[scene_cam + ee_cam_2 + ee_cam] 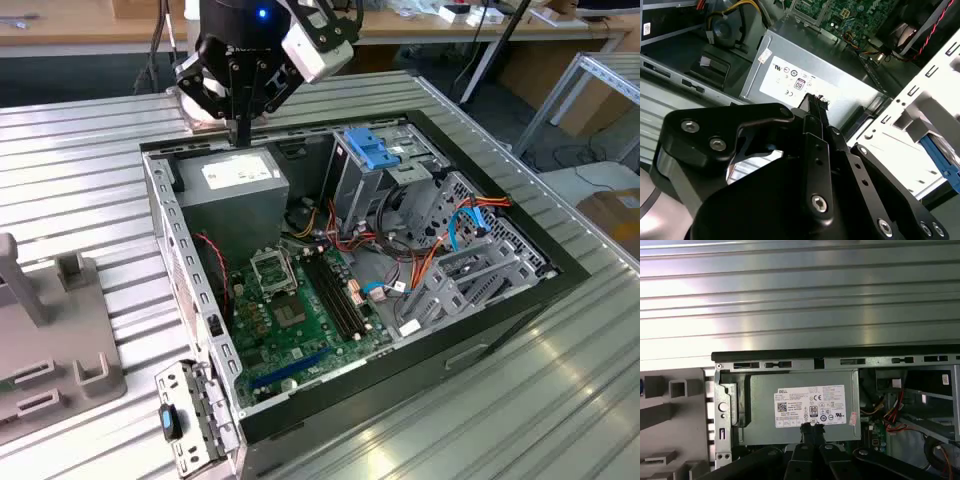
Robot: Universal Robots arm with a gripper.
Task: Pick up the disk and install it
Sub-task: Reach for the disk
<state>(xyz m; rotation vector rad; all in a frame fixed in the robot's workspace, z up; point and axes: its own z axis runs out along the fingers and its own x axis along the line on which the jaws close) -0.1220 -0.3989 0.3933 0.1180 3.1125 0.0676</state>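
- Looking through the exterior view, I have the gripper (240, 133) hanging at about eleven o'clock of the open computer case (470, 340), its fingertips pointing down over the case's rear rim.
- The claw's two fingers are pressed together, and I see nothing pinched between them. The second wrist view shows the gripper (814, 100) that way, and so does the first wrist view (810, 427).
- The closed tips point at the power supply (230, 185), a grey box with a white label in the case's eleven o'clock corner. Both wrist views (805, 75) (800, 390) show its label beyond the tips. I cannot tell whether they touch it.
- The green motherboard (300, 310) lies on the case floor at five o'clock from the power supply.
- A metal drive cage (355, 190) stands at three o'clock from the power supply, with a blue bracket (370, 148) on top of it.
- A grey fixture (60, 350) rests on the ribbed metal table (80, 170), at eight o'clock from the case.
- Where the disk lies I cannot tell.
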